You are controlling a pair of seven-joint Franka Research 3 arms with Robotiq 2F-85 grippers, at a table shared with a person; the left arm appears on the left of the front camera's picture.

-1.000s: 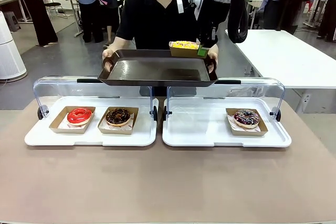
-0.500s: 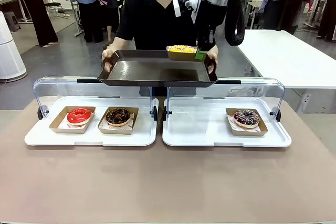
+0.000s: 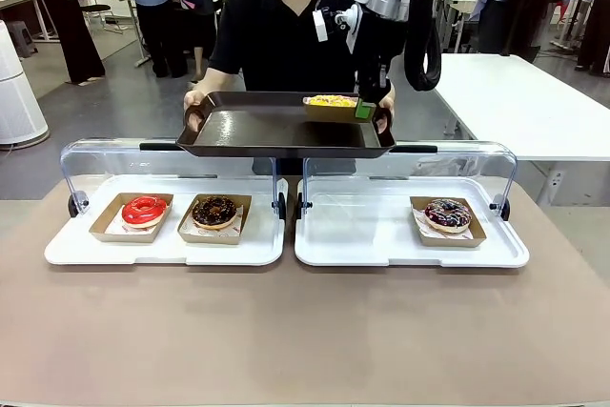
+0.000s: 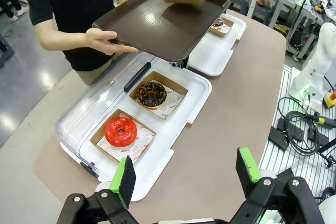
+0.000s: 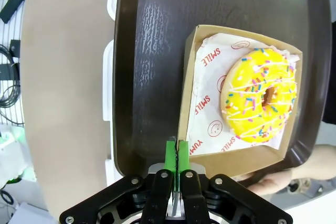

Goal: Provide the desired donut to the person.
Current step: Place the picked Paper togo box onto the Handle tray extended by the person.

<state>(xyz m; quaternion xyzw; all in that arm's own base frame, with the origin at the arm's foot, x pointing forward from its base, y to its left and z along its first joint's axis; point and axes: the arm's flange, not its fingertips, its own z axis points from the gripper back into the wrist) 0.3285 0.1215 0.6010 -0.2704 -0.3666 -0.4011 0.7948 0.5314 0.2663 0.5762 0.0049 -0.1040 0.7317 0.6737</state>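
While right gripper (image 5: 175,148) clamps carton (image 5: 185,103) and left gripper (image 4: 186,174) gapes, donut (image 5: 245,106) is yellow, sprinkled.

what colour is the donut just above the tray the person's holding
The donut is yellow with white drizzle and coloured sprinkles, clearest in the right wrist view.

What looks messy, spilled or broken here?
Nothing stands out. The yellow donut sits whole in its box just above the brown tray, with the right hand pinching the box's edge. No spills.
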